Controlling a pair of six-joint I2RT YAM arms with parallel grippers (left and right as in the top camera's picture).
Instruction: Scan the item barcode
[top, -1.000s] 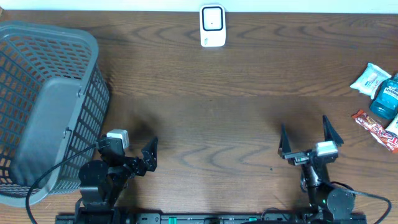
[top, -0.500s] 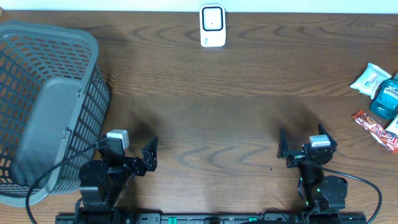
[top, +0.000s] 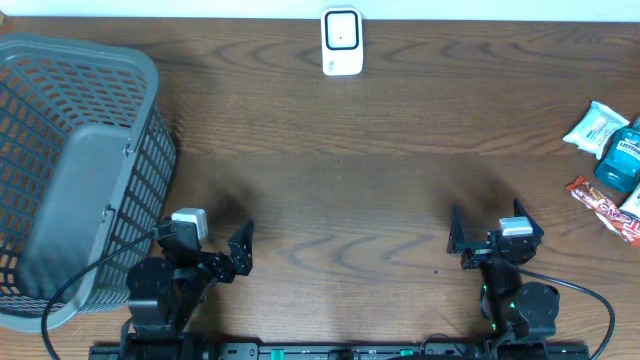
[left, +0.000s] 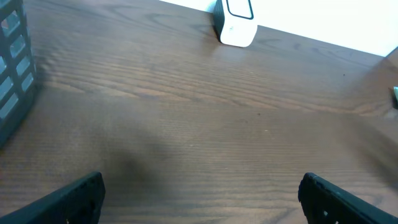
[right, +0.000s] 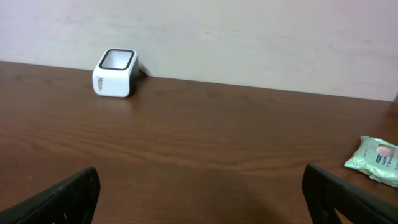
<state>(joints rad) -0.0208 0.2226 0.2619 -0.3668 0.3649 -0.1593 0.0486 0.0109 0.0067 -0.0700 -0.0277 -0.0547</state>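
scanner (top: 341, 41): a small white box with a dark-rimmed window on its face; it stands upright at the far edge of the table (top: 380, 180), about midway across, well apart from the other goods; in the right wrist view its window tilts upward.

wipes (top: 596, 127): a pale green and white soft pack, lying flat near the right edge of the table, set askew.

bottle (top: 619, 157): teal with a white label, just beside the wipes on their near side, partly cut off by the picture's edge.

bar (top: 598, 208): a red printed wrapper, lying flat and aslant, just nearer than the bottle.
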